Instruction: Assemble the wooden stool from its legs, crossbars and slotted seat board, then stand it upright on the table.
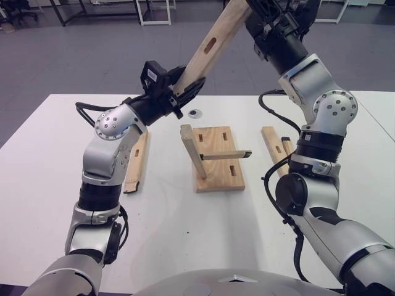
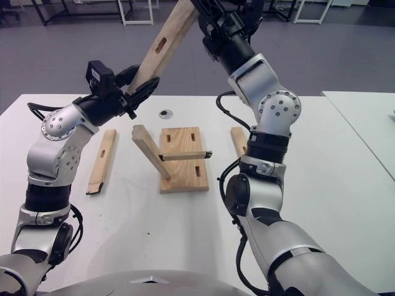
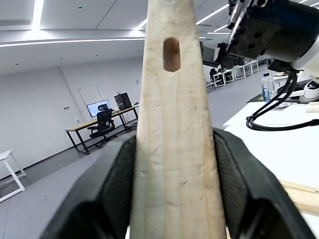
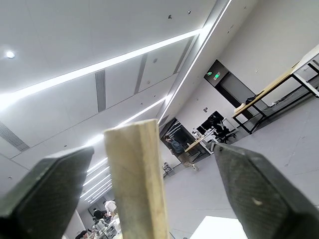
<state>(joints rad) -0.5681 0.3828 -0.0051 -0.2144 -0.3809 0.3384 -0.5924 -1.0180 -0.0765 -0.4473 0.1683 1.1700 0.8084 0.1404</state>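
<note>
A wooden leg with an oval slot slants up over the far side of the table. My left gripper is shut on its lower end, and the left wrist view shows both fingers pressed to the leg. My right gripper stands open at the upper end. Its fingers sit wide of the leg's tip, with gaps on both sides. The slotted seat board lies flat at the table's middle, with a tilted leg standing on it and a crossbar sticking out sideways from that leg.
Another leg lies on the table left of the seat board, under my left arm. A further leg and a short crossbar lie to the board's right, beside my right arm. A small round grommet sits behind the board.
</note>
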